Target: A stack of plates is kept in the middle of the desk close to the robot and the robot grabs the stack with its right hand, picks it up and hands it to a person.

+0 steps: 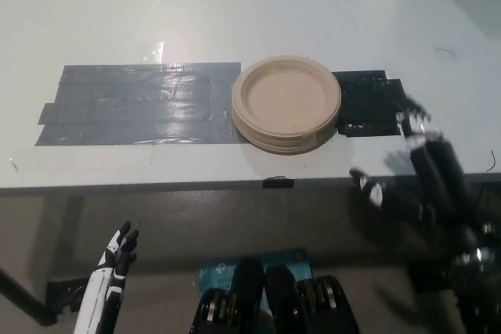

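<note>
- Plates (pixel 286 102) sit in a tan stack on the white desk (pixel 156 5), close to its near edge and about at its middle, just where you would look for them.
- You can see the stack resting across the join of two taped patches: a long strip of grey tape (pixel 141 105) runs off to its left, and a smaller patch of black tape (pixel 368 103) lies against its right side.
- Your right hand (pixel 415 166) is raised at the near edge of the desk, to the right of the stack and apart from it; its fingers are spread and it holds nothing. It is blurred, with the upper fingertips over the edge of the black tape.
- Your left hand (pixel 117 260) hangs low at the lower left, below the desk edge and well apart from the stack, fingers loosely apart and empty.
- A small dark tab (pixel 278 183) shows on the front edge of the desk just below the stack.
</note>
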### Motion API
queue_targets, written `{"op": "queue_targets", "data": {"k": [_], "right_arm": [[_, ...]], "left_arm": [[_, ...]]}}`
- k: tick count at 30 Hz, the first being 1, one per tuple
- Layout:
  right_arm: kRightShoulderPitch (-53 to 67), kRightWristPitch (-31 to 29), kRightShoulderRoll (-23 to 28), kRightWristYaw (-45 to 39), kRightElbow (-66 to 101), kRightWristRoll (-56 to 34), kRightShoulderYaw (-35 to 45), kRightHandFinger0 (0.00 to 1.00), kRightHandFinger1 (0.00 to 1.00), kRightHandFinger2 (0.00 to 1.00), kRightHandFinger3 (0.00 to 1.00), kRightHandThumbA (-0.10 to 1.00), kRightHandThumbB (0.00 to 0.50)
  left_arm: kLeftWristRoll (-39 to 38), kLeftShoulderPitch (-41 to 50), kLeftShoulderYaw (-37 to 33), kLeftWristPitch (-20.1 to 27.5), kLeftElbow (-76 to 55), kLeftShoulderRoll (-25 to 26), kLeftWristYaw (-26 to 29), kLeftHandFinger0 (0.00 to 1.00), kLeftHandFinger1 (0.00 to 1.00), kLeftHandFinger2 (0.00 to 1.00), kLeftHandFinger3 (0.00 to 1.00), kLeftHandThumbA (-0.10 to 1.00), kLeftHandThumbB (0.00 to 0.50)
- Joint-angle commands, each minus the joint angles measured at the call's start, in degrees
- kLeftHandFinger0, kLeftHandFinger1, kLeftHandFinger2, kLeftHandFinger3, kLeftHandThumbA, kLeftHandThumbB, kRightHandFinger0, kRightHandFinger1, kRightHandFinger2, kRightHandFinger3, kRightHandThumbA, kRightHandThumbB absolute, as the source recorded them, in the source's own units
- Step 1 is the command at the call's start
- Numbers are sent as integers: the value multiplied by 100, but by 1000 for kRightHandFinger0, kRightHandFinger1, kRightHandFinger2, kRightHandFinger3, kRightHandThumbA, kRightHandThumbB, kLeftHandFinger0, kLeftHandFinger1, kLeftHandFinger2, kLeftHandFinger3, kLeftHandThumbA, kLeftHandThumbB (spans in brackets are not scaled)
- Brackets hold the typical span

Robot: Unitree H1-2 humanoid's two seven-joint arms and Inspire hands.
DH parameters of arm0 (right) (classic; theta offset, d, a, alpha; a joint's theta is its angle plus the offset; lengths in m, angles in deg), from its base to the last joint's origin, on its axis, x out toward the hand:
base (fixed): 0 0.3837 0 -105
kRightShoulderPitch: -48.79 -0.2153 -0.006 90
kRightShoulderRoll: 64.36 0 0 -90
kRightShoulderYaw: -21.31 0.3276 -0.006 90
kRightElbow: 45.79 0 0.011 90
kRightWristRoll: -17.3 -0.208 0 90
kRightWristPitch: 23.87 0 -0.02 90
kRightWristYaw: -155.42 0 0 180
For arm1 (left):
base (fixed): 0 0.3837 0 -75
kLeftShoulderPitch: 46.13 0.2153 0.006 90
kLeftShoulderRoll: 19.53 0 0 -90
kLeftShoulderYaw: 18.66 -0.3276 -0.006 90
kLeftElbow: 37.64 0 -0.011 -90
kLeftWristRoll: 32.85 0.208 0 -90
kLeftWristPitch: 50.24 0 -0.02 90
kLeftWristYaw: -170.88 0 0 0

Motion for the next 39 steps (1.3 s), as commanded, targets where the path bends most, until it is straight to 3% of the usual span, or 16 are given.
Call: {"op": "queue_targets", "data": {"k": [1, 7, 27, 31, 39], "right_arm": [[-676, 84, 265, -264, -322, 689, -173, 1000, 1000, 1000, 1000, 751, 418], [-1440, 95, 463, -322, -1243, 1265, -641, 1000, 1000, 1000, 1000, 765, 491], [-2296, 286, 569, -1128, -2301, 1505, -1372, 1000, 1000, 1000, 1000, 865, 500], [-2323, 301, 559, -1094, -2580, 1586, -1421, 1000, 1000, 1000, 1000, 933, 500], [-2434, 256, 410, -846, -3100, 1745, -1551, 1000, 1000, 1000, 1000, 943, 500]], "left_arm": [[84, -17, -19, 149, -204, -10, 77, 1000, 1000, 1000, 1000, 1000, 0], [73, -61, 1, 159, -163, -31, 93, 1000, 1000, 1000, 1000, 1000, 0], [-37, -139, 50, 74, -232, -42, 36, 1000, 1000, 1000, 1000, 1000, 0], [-33, -158, 36, -2, -268, -54, 15, 1000, 1000, 1000, 1000, 1000, 0], [-33, -190, 50, 51, -225, -43, 29, 1000, 1000, 1000, 1000, 1000, 0]]}}
